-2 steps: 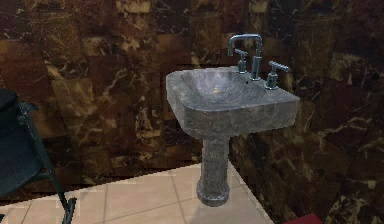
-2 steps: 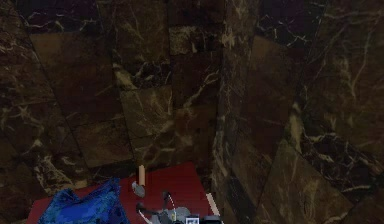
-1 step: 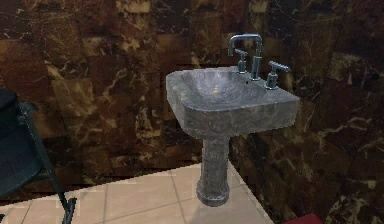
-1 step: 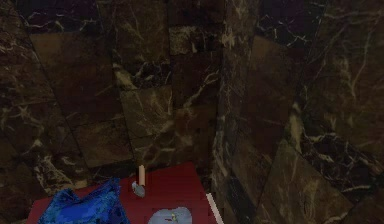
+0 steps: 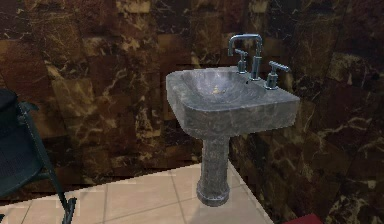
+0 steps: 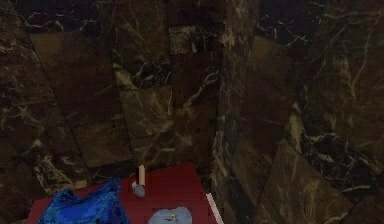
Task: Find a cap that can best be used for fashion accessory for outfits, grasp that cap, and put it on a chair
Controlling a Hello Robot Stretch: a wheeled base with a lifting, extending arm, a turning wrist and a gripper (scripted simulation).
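At the bottom edge of the arm side view lies a red bench (image 6: 185, 185), its flat top cut off by the picture's lower border. On it, nearest the lower edge, sits a pale blue-grey rounded thing (image 6: 170, 216). Its colour and low domed shape could suit a cap, but it is too small to say for certain. To its left a bright blue crumpled cloth (image 6: 85, 205) covers the bench's left part. Behind these stands a small white upright stick (image 6: 141, 177) with a little grey lump (image 6: 134, 187) just beside its foot. A thin white rod (image 6: 213, 208) lies along the bench's right edge. Beyond the bench rises a dark marble wall (image 6: 250, 90) with pale veins, folding into a corner.

In the forward view a grey stone pedestal sink (image 5: 230, 105) stands on a pale tiled floor (image 5: 140, 200) against the same dark, brown-flecked marble. A metal faucet (image 5: 250, 55) rises from the basin's back rim. At the forward view's left edge part of a dark chair (image 5: 20, 150) shows, its black leg touching the tiles, well apart from the sink.
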